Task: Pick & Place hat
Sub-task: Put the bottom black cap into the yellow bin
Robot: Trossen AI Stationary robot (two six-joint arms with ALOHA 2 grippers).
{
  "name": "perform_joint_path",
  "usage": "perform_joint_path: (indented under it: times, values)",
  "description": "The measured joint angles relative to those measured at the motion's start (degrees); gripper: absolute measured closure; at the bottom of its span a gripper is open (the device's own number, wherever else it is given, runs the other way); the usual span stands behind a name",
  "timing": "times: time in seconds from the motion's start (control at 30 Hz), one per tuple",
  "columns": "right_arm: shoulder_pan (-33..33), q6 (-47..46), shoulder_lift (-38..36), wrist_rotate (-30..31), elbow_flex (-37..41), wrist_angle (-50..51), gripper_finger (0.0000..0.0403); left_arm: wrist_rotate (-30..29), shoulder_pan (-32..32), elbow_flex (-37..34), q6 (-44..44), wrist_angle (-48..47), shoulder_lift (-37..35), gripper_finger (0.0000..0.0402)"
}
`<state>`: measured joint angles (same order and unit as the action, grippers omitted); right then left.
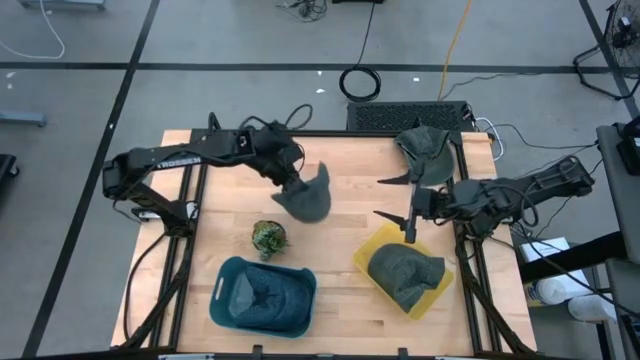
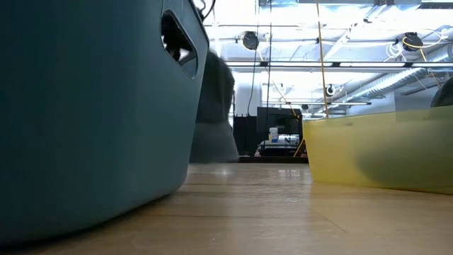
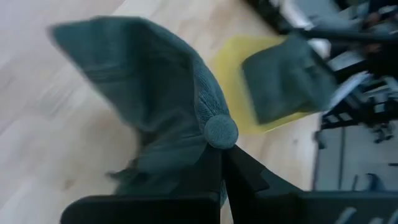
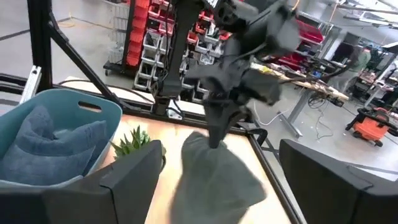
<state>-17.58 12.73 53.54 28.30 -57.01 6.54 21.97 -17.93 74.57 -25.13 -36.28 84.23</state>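
A grey hat point(image 1: 308, 198) hangs from my left gripper point(image 1: 292, 183), which is shut on it over the middle of the table. The low view shows the hat point(image 2: 216, 106) between the two bins. My right gripper point(image 1: 396, 198) stands open and level at the table's right, pointing at the hat point(image 4: 217, 177), with nothing between its fingers. A second grey hat point(image 1: 403, 272) lies in the yellow bin point(image 1: 372, 245). A blue hat point(image 1: 262, 293) lies in the blue bin point(image 1: 228, 268). A third grey hat point(image 1: 425, 145) rests at the far right. My left gripper pinches the hat's crown between its two fingers, right beside the round top button point(image 3: 221, 132). The fingers point(image 4: 216, 134) come from above, slanting down. The hat hangs below them with its brim point(image 3: 93, 43) spread outward. Whether its lower end is clear of the table, I cannot tell.
A small green plant point(image 1: 268, 237) stands near the blue bin's far side. The yellow bin sits near the right front, just below my right gripper. Bare wood lies between the two bins point(image 1: 335, 290) and along the far left point(image 1: 200, 150).
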Motion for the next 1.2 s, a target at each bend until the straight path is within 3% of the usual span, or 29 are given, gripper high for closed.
perform_joint_path:
  times: [0.23, 0.47, 0.93, 1.2]
  values:
    - [1.72, -9.15, 1.70, 0.03, 0.00, -6.09, 0.0088, 2.68, 0.29, 10.56, 2.98, -1.15, 0.02, 0.0398]
    - [4.79, -20.84, 1.59, -1.82, 0.00, -5.61, 0.0088, 6.01, 0.47, 22.69, 7.51, -7.27, -0.02, 0.0398]
    - [14.11, -36.42, 5.64, -18.58, 0.00, -5.62, 0.0088, 11.57, 5.23, 38.64, 11.96, -12.22, 0.02, 0.0398]
    - [16.81, -39.29, 11.08, -29.35, 0.00, -18.54, 0.0088, 12.38, 9.39, 40.17, 12.35, -12.26, 0.00, 0.0398]
